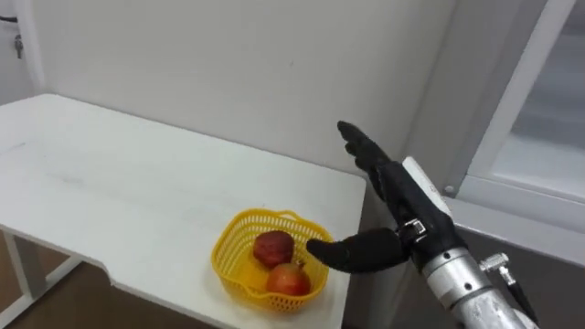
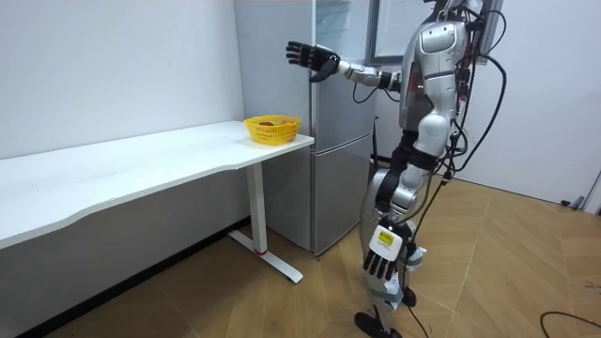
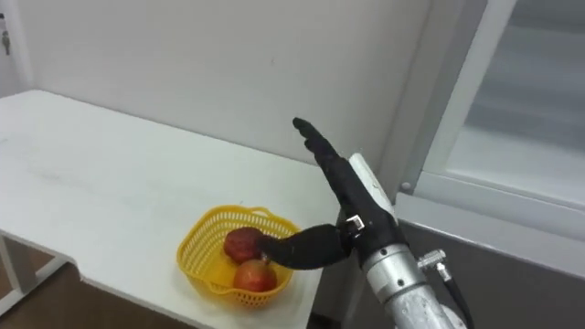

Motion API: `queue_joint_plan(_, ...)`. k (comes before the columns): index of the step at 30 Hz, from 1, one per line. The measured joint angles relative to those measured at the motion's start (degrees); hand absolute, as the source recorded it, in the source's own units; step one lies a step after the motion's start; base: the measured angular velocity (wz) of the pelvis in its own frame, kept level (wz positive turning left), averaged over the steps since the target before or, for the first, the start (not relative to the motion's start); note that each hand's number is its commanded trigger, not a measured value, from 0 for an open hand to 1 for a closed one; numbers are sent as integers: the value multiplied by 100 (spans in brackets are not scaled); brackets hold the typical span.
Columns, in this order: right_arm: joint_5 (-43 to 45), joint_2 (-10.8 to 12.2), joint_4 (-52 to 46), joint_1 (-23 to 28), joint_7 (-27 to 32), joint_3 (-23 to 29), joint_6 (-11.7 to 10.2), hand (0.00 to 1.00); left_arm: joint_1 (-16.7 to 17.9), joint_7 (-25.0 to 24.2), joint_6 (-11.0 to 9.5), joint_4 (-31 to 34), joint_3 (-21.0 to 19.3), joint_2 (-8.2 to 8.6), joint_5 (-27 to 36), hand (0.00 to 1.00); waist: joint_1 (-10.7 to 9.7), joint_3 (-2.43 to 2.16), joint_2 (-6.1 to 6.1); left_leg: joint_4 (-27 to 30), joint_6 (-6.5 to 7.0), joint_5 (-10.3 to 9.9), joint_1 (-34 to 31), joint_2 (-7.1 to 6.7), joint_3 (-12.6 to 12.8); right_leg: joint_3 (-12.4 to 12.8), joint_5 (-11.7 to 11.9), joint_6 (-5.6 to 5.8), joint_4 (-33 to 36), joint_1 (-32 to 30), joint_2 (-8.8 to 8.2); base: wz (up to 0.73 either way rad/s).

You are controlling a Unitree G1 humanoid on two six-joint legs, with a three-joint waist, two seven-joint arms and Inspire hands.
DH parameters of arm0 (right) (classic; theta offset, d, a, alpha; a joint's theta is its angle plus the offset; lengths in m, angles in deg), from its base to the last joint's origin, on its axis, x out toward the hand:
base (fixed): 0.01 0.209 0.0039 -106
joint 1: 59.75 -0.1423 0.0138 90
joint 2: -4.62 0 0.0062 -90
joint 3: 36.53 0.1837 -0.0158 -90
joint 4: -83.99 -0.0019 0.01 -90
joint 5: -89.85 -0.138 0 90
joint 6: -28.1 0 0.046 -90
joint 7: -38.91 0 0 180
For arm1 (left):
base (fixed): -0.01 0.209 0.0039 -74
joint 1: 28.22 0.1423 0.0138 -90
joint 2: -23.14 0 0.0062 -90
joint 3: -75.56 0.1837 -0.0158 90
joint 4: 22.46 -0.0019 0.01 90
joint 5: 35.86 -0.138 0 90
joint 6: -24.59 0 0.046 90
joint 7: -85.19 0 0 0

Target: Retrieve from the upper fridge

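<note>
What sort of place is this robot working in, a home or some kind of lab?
Most likely a test room arranged like a plain kitchen corner rather than a lived-in home: a tall grey fridge stands beside a long white table, which carries a yellow basket of red fruit, against bare walls.

Bright, even light falls throughout, casting soft shadows beneath the table point(image 2: 141, 174).

Two red fruits point(image 1: 273, 248), side by side in yellow mesh basket point(image 1: 225, 239), white table point(image 1: 137, 201) corner
</note>
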Motion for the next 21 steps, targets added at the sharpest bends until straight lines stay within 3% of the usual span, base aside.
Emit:
queue_joint_plan(3,-1,5,-397,120,99,226,-118,0,36,35,-27,-4,-48,137,-3,0,-77,-54,153,-69,14,8,49,0,79,49,11,15,-15,-7,-3,-10)
queue_joint_plan(7,15,11,-672,190,306,405,-292,0,68,48,-64,-4,-39,160,-4,0,-263,-50,284,-197,22,22,144,8,159,127,10,17,-25,-10,9,-10)
queue_joint_plan(11,35,21,-840,303,450,644,-301,0,79,122,-88,6,-45,170,-4,0,-386,-46,303,-301,23,23,231,37,335,305,11,16,-14,-74,37,-24)
queue_joint_plan(15,43,67,-1097,905,924,998,-551,0,97,294,-157,-137,-40,221,5,0,-616,-45,308,-362,29,27,349,44,418,379,11,18,-44,-11,48,-9)
queue_joint_plan(21,19,109,-1098,1534,1565,1526,-617,0,92,525,-324,-113,-39,270,9,0,-959,-45,342,-386,29,26,332,54,518,468,7,24,-42,-86,61,-9)
